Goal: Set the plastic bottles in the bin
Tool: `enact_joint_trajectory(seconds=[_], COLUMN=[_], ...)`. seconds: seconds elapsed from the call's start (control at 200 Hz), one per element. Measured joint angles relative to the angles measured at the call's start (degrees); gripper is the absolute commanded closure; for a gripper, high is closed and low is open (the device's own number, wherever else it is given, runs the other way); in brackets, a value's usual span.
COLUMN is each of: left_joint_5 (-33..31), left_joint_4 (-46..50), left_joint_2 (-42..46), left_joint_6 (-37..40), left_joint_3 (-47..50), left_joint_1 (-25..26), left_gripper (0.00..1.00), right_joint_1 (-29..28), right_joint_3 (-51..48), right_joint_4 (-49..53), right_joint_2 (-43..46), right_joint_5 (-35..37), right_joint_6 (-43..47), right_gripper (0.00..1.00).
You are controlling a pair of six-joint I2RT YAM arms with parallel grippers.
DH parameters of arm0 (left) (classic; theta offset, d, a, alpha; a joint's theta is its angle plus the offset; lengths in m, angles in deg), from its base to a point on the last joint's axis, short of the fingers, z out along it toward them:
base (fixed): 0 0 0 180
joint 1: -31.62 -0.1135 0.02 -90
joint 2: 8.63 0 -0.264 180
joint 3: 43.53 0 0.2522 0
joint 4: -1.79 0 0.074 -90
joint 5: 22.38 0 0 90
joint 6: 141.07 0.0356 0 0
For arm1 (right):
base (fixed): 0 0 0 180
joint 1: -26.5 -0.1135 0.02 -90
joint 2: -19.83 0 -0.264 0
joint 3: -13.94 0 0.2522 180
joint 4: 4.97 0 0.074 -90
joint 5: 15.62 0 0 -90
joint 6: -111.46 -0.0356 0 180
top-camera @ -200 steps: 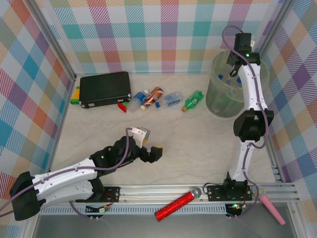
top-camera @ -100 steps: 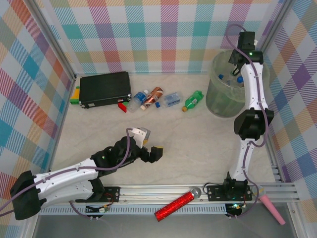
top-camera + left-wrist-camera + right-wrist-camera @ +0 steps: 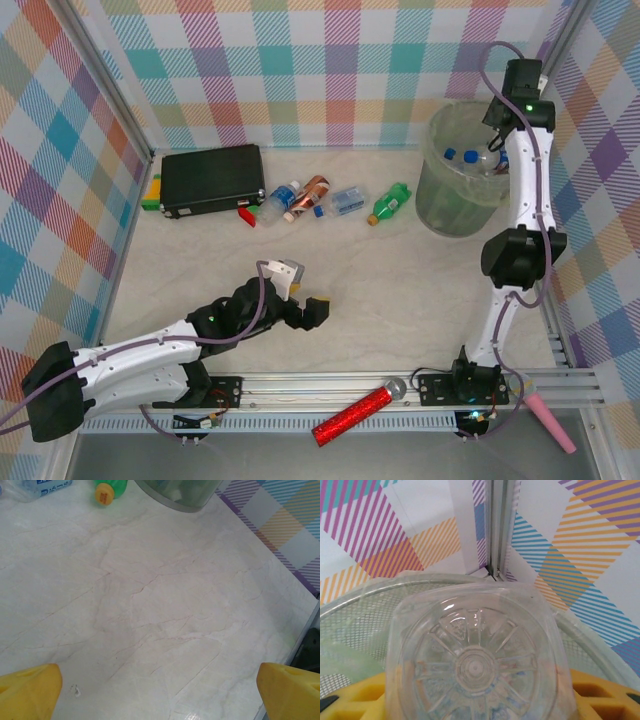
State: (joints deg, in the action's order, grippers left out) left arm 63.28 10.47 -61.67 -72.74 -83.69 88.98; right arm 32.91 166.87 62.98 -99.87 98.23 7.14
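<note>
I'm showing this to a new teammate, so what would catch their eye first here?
The right arm stretches over the pale-green bin in the far right corner, its jaws gripping a clear bottle. A row of bottles lies beside a black case at the back of the table, while the left arm sits low near the front, jaws wide open.

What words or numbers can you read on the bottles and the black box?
No text reads clearly enough to quote.
On the blue-labelled bottle: blue print, blurred and cut off by the frame edge.
On the brown-labelled bottle and the green bottle: labels too small to read.
On the black case: no writing that I can make out.
On the clear bottle, seen from its base: moulded spokes, no letters.
</note>
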Motion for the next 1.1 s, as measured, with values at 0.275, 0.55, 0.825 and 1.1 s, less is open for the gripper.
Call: enact_joint_trajectory(seconds=[0.275,0.55,0.825,1.1], left_joint_5=[-0.02,0.0,0.0,-0.04], left_joint_4=[-0.07,-0.22,-1.01,-0.96], left_joint_2=[-0.13,-0.92,-0.92,-0.79], left_joint_6=[0.0,0.0,0.0,0.02], left_joint_3=[0.0,0.0,0.0,0.0], left_joint_1=[0.0,0.0,0.0,0.0], left_gripper=[0.0,0.0,0.0,0.0], right_joint_1=[0.39,0.46,0.44,0.44], right_joint_3=[0.0,0.02,0.44,2.05], right_joint_4=[1.55,3.74,6.54,6.78], right_joint_2=[-3.61,-5.33,-5.33,-0.39], right_joint_5=[-5.07,-8.68,-10.08,-11.43], right_joint_6=[0.04,0.24,0.52,-0.22], right_gripper=[0.47,0.34,0.01,0.01])
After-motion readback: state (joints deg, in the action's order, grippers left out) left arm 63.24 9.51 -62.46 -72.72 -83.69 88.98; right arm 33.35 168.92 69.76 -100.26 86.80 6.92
